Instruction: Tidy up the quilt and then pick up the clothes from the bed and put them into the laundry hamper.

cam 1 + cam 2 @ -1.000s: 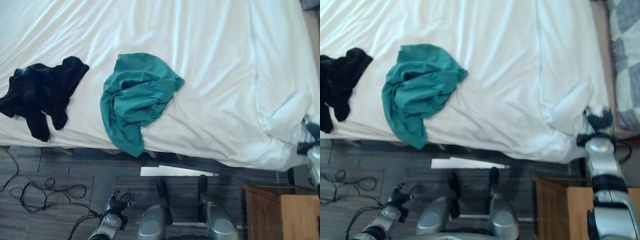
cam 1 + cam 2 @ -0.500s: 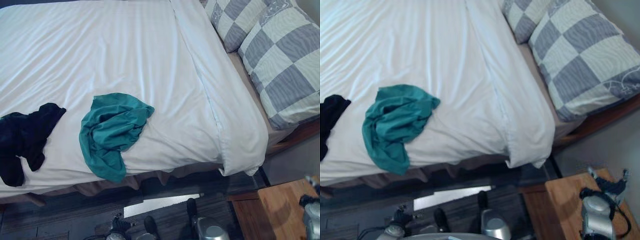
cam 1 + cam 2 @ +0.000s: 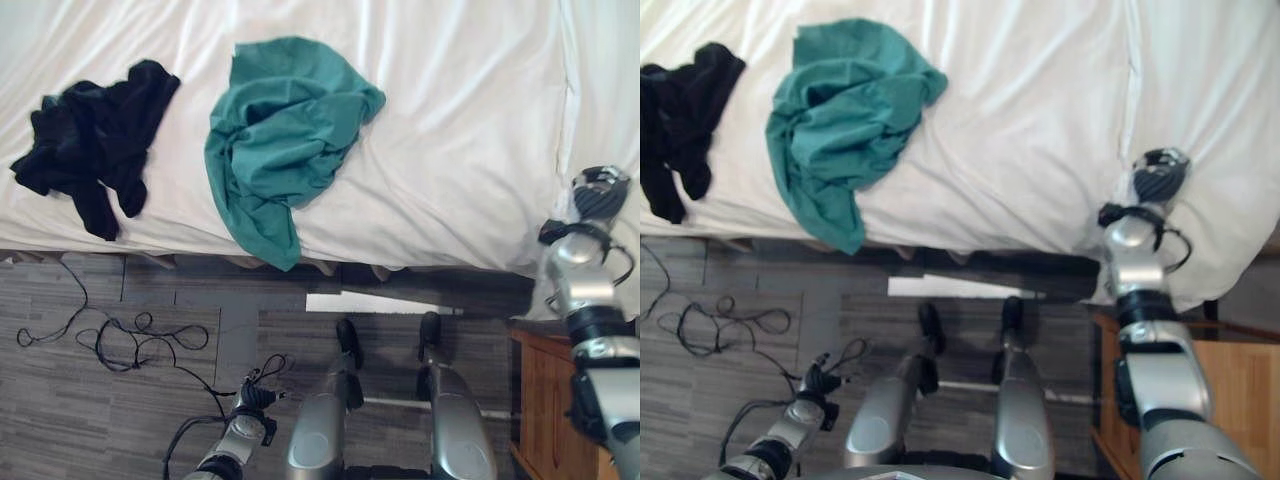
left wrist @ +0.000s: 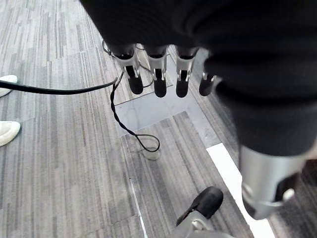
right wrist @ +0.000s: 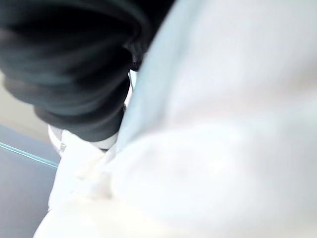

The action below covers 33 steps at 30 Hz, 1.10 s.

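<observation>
You are looking down on a bed covered by a smooth white quilt (image 3: pixel 450 120), which fills the frame from 9 o'clock round through 12 to 3 o'clock and drapes over the near edge. On it, at about 11 o'clock, lies a crumpled teal cotton garment (image 3: pixel 285 140), one end trailing down to the edge of the bed. Near it, further towards 10 o'clock, you have a bunched black garment (image 3: pixel 95 135), apart from the teal one and also close to the edge. Below the bed, from 8 round to 5 o'clock, runs the grey wood-grain plank floor (image 3: pixel 120 400). At 4 o'clock a brown wooden nightstand (image 3: pixel 1240 380) stands on the floor beside the bed corner.
</observation>
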Available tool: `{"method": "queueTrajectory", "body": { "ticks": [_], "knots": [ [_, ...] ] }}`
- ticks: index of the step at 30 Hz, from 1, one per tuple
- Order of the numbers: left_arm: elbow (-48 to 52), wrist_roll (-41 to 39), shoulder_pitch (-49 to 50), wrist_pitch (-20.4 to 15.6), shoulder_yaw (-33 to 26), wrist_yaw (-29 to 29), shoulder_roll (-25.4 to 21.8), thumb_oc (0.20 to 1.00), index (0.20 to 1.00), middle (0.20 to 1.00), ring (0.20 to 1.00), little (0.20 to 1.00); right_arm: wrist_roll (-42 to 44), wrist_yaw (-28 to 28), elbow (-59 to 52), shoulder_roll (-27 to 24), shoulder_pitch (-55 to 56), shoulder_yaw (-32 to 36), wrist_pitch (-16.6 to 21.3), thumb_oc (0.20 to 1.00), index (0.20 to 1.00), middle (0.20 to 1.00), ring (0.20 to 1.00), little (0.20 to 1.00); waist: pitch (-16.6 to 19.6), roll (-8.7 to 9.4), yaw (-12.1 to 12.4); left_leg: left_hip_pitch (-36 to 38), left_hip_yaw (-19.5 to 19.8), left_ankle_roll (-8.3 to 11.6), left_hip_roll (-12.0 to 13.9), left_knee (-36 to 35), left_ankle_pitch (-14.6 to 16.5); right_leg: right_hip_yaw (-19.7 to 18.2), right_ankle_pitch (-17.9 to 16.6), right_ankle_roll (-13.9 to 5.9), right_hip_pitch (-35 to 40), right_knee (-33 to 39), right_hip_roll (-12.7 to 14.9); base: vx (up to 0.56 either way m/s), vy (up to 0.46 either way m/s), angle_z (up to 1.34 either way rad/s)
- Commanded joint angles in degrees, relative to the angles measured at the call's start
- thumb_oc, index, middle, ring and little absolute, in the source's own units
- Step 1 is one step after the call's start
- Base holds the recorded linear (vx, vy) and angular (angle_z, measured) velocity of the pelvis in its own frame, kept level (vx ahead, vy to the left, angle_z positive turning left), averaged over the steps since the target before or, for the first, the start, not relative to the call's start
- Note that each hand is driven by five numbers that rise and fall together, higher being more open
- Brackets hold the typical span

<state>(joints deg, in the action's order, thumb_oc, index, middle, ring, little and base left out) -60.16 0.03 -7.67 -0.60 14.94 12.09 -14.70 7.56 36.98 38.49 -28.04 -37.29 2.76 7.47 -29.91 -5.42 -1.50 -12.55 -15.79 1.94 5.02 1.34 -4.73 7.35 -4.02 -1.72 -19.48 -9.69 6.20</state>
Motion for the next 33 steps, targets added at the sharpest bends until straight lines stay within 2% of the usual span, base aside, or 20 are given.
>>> {"method": "queueTrajectory", "body": {
  "ticks": [1, 6, 10, 11, 12, 16, 17, 18, 20, 21, 22, 23, 24, 27, 28, 29, 30, 31, 32, 33],
  "knots": [
    [-3.53, -1.38, -1.12, -0.02, -0.23, 2.3, -0.41, 1.0, 1.0, 1.0, 1.0, 1.0, 0.47, -3.08, 6.84, 2.81, 13.13, -1.51, -6.14, 0.2, 0.2, 0.2, 0.2, 0.2, 3.29, 1.22, -1.88, 2.5, 2.56, 4.81, 4.9, 6.22, 5.11, -3.42, 4.88, -7.37, -0.7, -6.56, 5.64, 0.03, 0.029, -0.07],
    [-2.35, -0.89, 0.97, 0.18, -2.0, 3.2, 0.78, 1.0, 1.0, 1.0, 1.0, 1.0, 0.57, -9.33, 13.93, 11.97, 35.61, 0.9, -7.77, 0.2, 0.2, 0.2, 0.2, 0.2, 7.82, 4.04, -6.16, 10.81, 1.11, 4.92, 3.87, -1.51, 4.47, -1.53, 2.76, -8.53, 7.27, 0.75, 5.54, 0.12, 0.066, 0.01],
    [-2.65, 0.54, 3.2, 0.36, -2.08, 2.45, 0.98, 1.0, 1.0, 1.0, 1.0, 1.0, -2.66, -13.49, 20.55, 14.82, 43.05, -0.76, -9.82, 0.2, 0.2, 0.2, 0.2, 0.2, 11.96, 5.08, -7.59, 15.57, 0.05, 4.7, 3.45, -5.89, 3.91, -1.75, 1.72, -9.14, 10.71, 3.49, 4.9, 0.11, 0.064, -0.04],
    [-3.01, 0.86, 3.47, 0.4, -2.01, 2.32, 0.97, 1.0, 1.0, 1.0, 1.0, 1.0, -3.36, -14.28, 22.2, 15.17, 43.65, -1.19, -10.12, 0.382, 0.382, 0.382, 0.382, 0.382, 12.59, 5.25, -7.68, 16.51, -0.24, 4.7, 3.52, -6.13, 4.03, -1.82, 1.75, -9.21, 11.41, 3.72, 4.79, 0.11, 0.021, -0.2],
    [-3.57, 1.08, 3.85, 0.44, -1.98, 2.12, 1.1, 1.0, 1.0, 1.0, 1.0, 1.0, -4.16, -15.07, 23.3, 15.59, 44.59, -1.8, -10.48, 1.0, 1.0, 1.0, 1.0, 1.0, 13.17, 5.44, -7.69, 17.4, -0.48, 4.74, 3.7, -6.34, 4.22, -1.97, 1.82, -9.22, 12.29, 4.11, 4.71, 0.06, 0.008, -0.21],
    [-4.67, 1.24, 3.98, 0.27, -2.19, 1.55, 1.41, 1.0, 1.0, 1.0, 1.0, 1.0, -5.82, -17.28, 27.23, 15.66, 43.92, -4.17, -10.8, 1.0, 1.0, 1.0, 1.0, 1.0, 14.08, 5.72, -7.36, 17.89, -0.26, 4.86, 3.86, -5.32, 4.55, -2.14, 2.16, -8.95, 14.52, 5.69, 4.51, 0.03, -0.016, -0.22],
    [-4.09, 0.29, 2.66, -0.25, -1.91, 0.84, 1.59, 1.0, 1.0, 1.0, 1.0, 1.0, -7.6, -18.56, 25.63, 13.59, 41.25, -6.0, -10.73, 1.0, 1.0, 1.0, 1.0, 1.0, 13.55, 6.46, -6.9, 12.9, -0.15, 6.24, 4.24, 6.26, 5.85, -0.86, 2.38, -8.4, 16.68, 7.5, 6.82, -0.12, 0.145, 0.07],
    [-3.81, 0.2, 1.56, -0.66, -1.97, 0.62, 1.77, 1.0, 1.0, 1.0, 1.0, 1.0, -9.98, -19.45, 24.1, 12.0, 39.37, -7.8, -10.77, 1.0, 1.0, 1.0, 1.0, 1.0, 13.38, 6.79, -6.92, 10.45, -3.9, 7.75, 8.27, 9.91, 4.25, 1.01, 1.92, -8.69, 17.42, 8.91, 9.27, -0.12, 0.273, 0.19],
    [-3.81, 1.12, 1.94, -0.9, -2.49, 0.62, 1.54, 1.0, 1.0, 1.0, 1.0, 1.0, -11.95, -20.36, 21.99, 11.04, 38.52, -9.22, -10.5, 1.0, 1.0, 1.0, 1.0, 1.0, 14.21, 6.78, -6.67, 12.65, -7.01, 8.2, 12.8, 5.98, 2.61, 0.75, 1.32, -9.75, 17.17, 8.84, 10.76, 0.01, 0.402, 0.59],
    [-4.41, 1.62, 2.19, -1.08, -2.69, 0.99, 1.31, 1.0, 1.0, 1.0, 1.0, 1.0, -11.43, -20.93, 20.96, 10.76, 38.5, -9.31, -10.03, 1.0, 1.0, 1.0, 1.0, 1.0, 14.84, 7.05, -6.31, 13.55, -7.72, 8.64, 15.14, 3.95, 0.98, 0.95, 1.19, -10.39, 17.08, 8.36, 11.88, 0.05, 0.278, 0.56],
    [-4.43, 1.63, 2.24, -1.1, -2.67, 1.0, 1.33, 1.0, 1.0, 1.0, 1.0, 1.0, -11.42, -20.95, 20.92, 10.74, 38.58, -9.31, -10.04, 1.0, 1.0, 1.0, 1.0, 1.0, 14.6, 7.08, -6.39, 14.0, -7.67, 8.72, 15.09, 3.73, 0.95, 1.07, 1.43, -10.44, 17.47, 8.25, 11.92, 0.05, 0.464, 0.27],
    [-5.48, 0.84, 2.14, -1.01, -3.31, 1.13, 1.2, 1.0, 1.0, 1.0, 1.0, 1.0, -9.77, -22.05, 19.43, 11.02, 38.92, -9.28, -9.41, 1.0, 1.0, 1.0, 1.0, 1.0, 15.59, 7.34, -6.16, 14.01, -7.29, 9.56, 19.21, 1.26, -2.97, 1.91, 1.93, -11.52, 17.21, 6.59, 14.1, 0.07, 0.494, 0.15],
    [-6.6, 1.34, 2.44, 0.06, -4.23, 1.83, 0.87, 1.0, 1.0, 1.0, 1.0, 1.0, -9.98, -22.21, 19.45, 11.2, 39.25, -8.96, -9.7, 1.0, 1.0, 1.0, 1.0, 1.0, 16.31, 7.03, -5.73, 15.21, -7.89, 10.55, 20.5, 0.1, -3.58, 3.26, 2.46, -12.51, 17.04, 5.9, 15.51, 0.05, 0.643, 0.43],
    [-6.72, 2.2, 2.09, -0.14, -2.98, 0.79, 0.84, 1.0, 1.0, 1.0, 1.0, 1.0, -10.22, -23.47, 20.18, 11.66, 39.94, -8.88, -9.8, 1.0, 1.0, 1.0, 1.0, 1.0, 18.0, 6.55, -5.43, 12.99, -4.04, 10.81, 19.03, -0.5, -1.53, 4.36, 1.53, -13.28, 17.31, 4.76, 17.2, 0.07, 0.458, 0.58],
    [-7.06, 0.92, 1.04, -0.28, -3.35, -0.05, 0.55, 1.0, 1.0, 1.0, 1.0, 1.0, -12.14, -23.87, 19.8, 11.14, 38.74, -9.48, -10.12, 1.0, 1.0, 1.0, 1.0, 1.0, 17.38, 7.73, -5.13, 11.69, -3.46, 10.1, 15.56, 1.45, 1.75, 4.31, -6.62, -13.28, 16.51, 2.5, 21.33, 0.04, 0.7, 0.49],
    [-6.74, -0.8, 0.36, 0.11, -4.7, 0.28, -0.39, 1.0, 1.0, 1.0, 1.0, 1.0, -11.5, -23.56, 18.47, 12.11, 38.16, -9.7, -10.18, 1.0, 1.0, 1.0, 1.0, 1.0, 16.12, 8.74, -4.44, 12.1, -5.09, 8.12, 12.74, 1.36, 3.41, 7.7, -8.76, -12.36, 13.58, -2.12, 24.24, 0.05, 0.7, 0.36],
    [-6.74, -0.8, 0.36, 0.11, -4.7, 0.28, -0.4, 1.0, 1.0, 1.0, 1.0, 1.0, -11.5, -23.56, 18.47, 12.12, 38.15, -9.7, -10.19, 1.0, 1.0, 1.0, 1.0, 1.0, 16.11, 8.79, -4.43, 12.13, -5.12, 8.11, 12.7, 1.33, 3.4, 7.66, -8.74, -12.37, 13.54, -2.17, 24.29, 0.0, 0.475, 0.19],
    [-6.17, -1.06, 0.75, -0.13, -4.63, -0.36, -0.81, 1.0, 1.0, 1.0, 1.0, 1.0, -10.5, -23.7, 17.99, 12.85, 37.68, -10.12, -9.62, 1.0, 1.0, 1.0, 1.0, 1.0, 15.94, 8.75, -4.55, 12.64, -5.99, 7.3, 11.59, 0.01, 3.34, 8.84, -6.97, -11.32, 12.51, -5.14, 22.44, 0.08, 0.438, -0.03],
    [-5.4, -0.61, 0.68, -0.02, -4.43, -1.2, -1.58, 1.0, 1.0, 1.0, 1.0, 1.0, -9.73, -24.11, 16.38, 13.57, 37.61, -10.89, -8.8, 1.0, 1.0, 1.0, 1.0, 1.0, 15.52, 8.42, -5.12, 14.04, -6.71, 6.34, 9.91, -3.08, 2.55, 8.87, -2.17, -10.48, 11.22, -7.15, 15.19, 0.08, 0.435, -0.05],
    [-5.4, -0.61, 0.69, -0.01, -4.44, -1.2, -1.58, 1.0, 1.0, 1.0, 1.0, 1.0, -9.73, -24.11, 16.38, 13.56, 37.61, -10.9, -8.8, 1.0, 1.0, 1.0, 1.0, 1.0, 15.42, 8.41, -5.12, 14.21, -6.72, 6.38, 9.95, -3.18, 2.51, 8.88, -2.09, -10.46, 11.32, -7.21, 15.15, 0.11, 0.355, -0.07]
  ]
}}
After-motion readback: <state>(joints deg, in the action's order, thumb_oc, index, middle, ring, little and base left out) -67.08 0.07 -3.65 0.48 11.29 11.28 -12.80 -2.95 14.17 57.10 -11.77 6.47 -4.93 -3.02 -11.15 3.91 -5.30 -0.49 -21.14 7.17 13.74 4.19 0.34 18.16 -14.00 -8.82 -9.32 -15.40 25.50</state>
